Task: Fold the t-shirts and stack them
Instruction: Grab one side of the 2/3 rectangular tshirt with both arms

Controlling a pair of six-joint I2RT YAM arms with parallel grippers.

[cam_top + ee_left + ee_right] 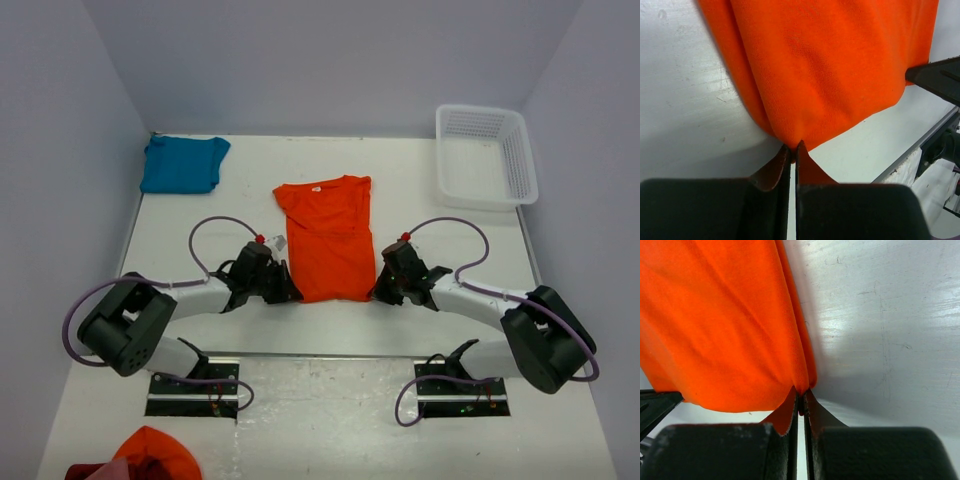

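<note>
Pinching the near corners of the bright orange cotton t-shirt (325,240), spread mid-way on the white table (450,250), left gripper (290,293) and right gripper (377,290) are clamped tight; the teal-blue cotton t-shirt (183,165) lies at the far-left corner.

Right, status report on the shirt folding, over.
Left gripper and right gripper both shut on near corners of the bright orange cotton t-shirt. Teal-blue cotton t-shirt lies far left. Nothing blocking.
</note>
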